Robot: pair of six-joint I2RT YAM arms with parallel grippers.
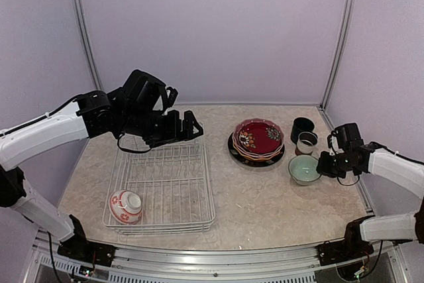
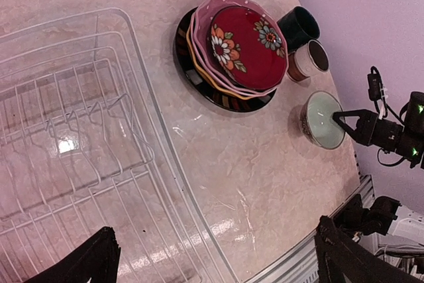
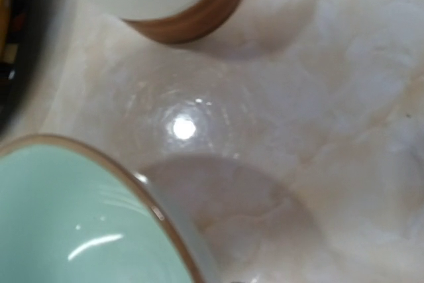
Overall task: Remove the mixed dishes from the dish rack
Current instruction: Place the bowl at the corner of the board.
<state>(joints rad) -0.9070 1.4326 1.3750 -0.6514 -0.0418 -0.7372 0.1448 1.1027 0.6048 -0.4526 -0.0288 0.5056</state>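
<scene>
The white wire dish rack lies left of centre and holds a red-patterned white bowl in its near left corner. My left gripper hovers open and empty over the rack's far edge; its fingertips show wide apart above the rack. The stacked plates carry the dark red floral plate. Right of them stand the teal cup, the brown-white cup and the pale-green cup. My right gripper grips the pale-green cup's right rim; the cup rests on the table.
The metal front rail runs along the near edge. Frame posts and the purple walls close in the back and sides. The right table edge lies just beyond the cups. The plate stack and cups also show in the left wrist view.
</scene>
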